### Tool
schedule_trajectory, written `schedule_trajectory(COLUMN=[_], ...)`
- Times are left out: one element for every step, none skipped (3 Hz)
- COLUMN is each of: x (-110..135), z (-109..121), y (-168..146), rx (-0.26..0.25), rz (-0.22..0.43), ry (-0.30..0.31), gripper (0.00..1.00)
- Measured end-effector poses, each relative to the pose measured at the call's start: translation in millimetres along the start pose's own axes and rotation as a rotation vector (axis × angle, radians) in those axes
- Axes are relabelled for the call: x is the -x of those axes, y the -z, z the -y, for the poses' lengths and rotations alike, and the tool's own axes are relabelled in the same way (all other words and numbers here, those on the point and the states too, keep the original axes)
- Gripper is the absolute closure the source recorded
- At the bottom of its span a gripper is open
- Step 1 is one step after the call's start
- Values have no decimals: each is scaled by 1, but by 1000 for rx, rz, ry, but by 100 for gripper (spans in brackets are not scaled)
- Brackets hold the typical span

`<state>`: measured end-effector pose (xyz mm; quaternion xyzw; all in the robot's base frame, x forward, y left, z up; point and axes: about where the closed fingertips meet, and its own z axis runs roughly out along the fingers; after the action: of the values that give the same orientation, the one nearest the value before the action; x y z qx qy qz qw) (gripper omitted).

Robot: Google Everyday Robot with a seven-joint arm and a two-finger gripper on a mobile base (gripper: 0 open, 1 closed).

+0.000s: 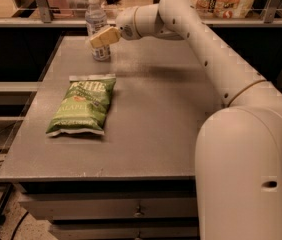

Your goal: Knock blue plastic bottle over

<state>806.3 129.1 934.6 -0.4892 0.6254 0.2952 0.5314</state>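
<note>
camera view shows the grey table (pixel 156 129) from its near edge, with the blue plastic bottle (pixel 95 18) standing upright near the far left corner, white cap on top. the gripper (pixel 103 37) sits in front of the bottle's lower half, overlapping its label, at the end of the white arm (pixel 206 49) that reaches in from the right; whether it is clenched or released cannot be told, and it grasps nothing visible. a green chip bag (pixel 81 106) lies flat on the table's left side, nearer the camera and apart from the bottle.
</note>
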Motion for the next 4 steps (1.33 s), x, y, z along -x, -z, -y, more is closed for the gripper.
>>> schedule_trajectory(x=[7,11,13,17], z=[-6,-13,-8,2], y=[-21,-33,-25,1], rx=[34,56,28,-29], rz=[18,18,15,-57], ry=[8,15,24,84], gripper=[18,41,65,88])
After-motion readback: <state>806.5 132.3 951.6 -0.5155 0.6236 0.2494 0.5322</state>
